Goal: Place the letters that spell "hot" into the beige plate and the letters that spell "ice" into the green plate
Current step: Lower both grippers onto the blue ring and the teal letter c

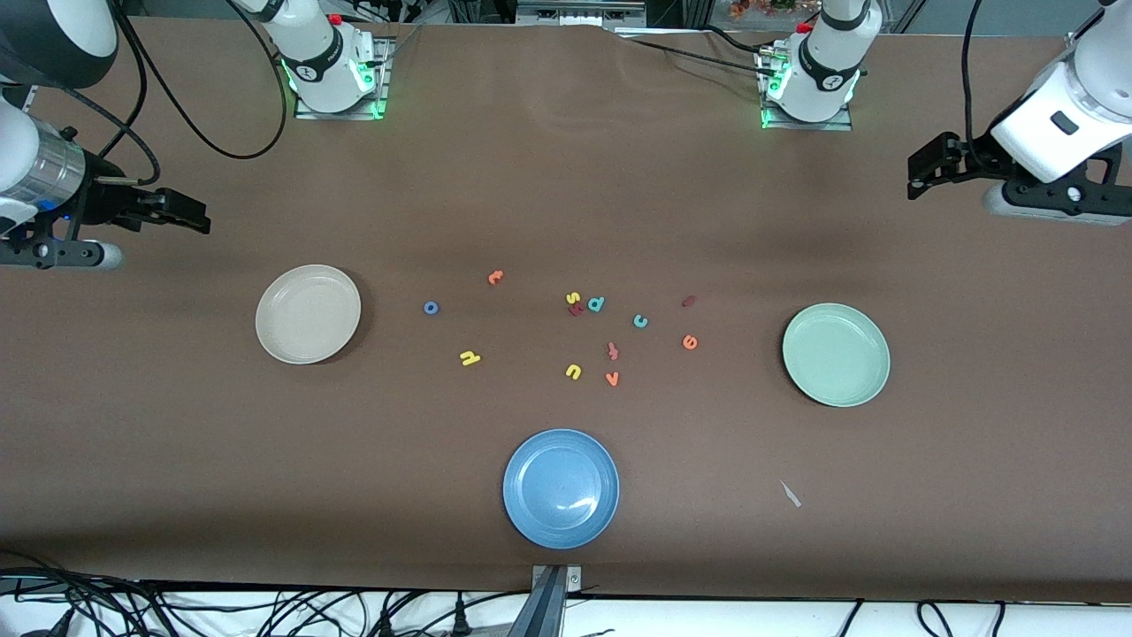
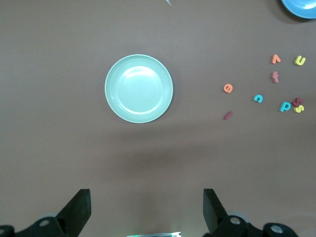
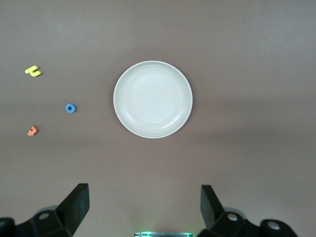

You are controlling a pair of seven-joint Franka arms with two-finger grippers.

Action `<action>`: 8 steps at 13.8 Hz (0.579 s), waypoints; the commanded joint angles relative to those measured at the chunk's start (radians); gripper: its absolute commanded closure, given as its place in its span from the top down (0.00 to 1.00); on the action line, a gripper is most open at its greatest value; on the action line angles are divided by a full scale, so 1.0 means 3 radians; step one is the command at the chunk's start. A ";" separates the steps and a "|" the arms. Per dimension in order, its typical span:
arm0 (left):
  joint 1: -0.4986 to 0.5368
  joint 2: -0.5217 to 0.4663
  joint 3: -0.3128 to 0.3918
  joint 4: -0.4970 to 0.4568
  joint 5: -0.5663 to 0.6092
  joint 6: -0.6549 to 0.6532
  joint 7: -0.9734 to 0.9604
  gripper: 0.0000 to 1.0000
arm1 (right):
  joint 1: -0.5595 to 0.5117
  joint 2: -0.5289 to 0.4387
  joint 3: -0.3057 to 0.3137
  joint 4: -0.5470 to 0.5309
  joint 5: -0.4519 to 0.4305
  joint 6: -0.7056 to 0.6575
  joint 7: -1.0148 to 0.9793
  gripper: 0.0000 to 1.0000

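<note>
The beige plate (image 1: 308, 314) (image 3: 153, 99) lies toward the right arm's end, the green plate (image 1: 836, 354) (image 2: 138, 88) toward the left arm's end. Between them lie the yellow h (image 1: 470, 357) (image 3: 33, 71), blue o (image 1: 431, 308) (image 3: 70, 108), orange t (image 1: 495, 277) (image 3: 32, 131), maroon i (image 1: 689, 301) (image 2: 227, 115), teal c (image 1: 640, 320) (image 2: 258, 98) and orange e (image 1: 690, 341) (image 2: 227, 88). My right gripper (image 1: 187, 216) (image 3: 144, 193) hangs open and empty, high over the table near the beige plate. My left gripper (image 1: 921, 173) (image 2: 146, 197) hangs open and empty near the green plate.
A blue plate (image 1: 561, 487) lies nearest the front camera. Other letters lie among the task's: a yellow s (image 1: 573, 298) touching a dark red letter (image 1: 577, 309), a teal d (image 1: 596, 303), a yellow u (image 1: 573, 372), a reddish f (image 1: 612, 351), an orange v (image 1: 612, 379).
</note>
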 commanded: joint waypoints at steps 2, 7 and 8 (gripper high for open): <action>-0.0029 0.0148 -0.0286 0.0110 0.0062 -0.0123 0.0048 1.00 | 0.0230 0.0147 0.0012 0.0082 0.0056 -0.0005 0.0328 1.00; -0.0345 0.0622 -0.0450 0.0120 0.0006 -0.0072 0.0028 1.00 | 0.0608 0.0525 0.0022 -0.0010 0.0215 0.0460 0.0951 1.00; -0.0488 0.0851 -0.0450 0.0120 0.0001 0.0029 0.0023 1.00 | 0.0669 0.0566 0.0022 -0.0091 0.0215 0.0613 0.1074 1.00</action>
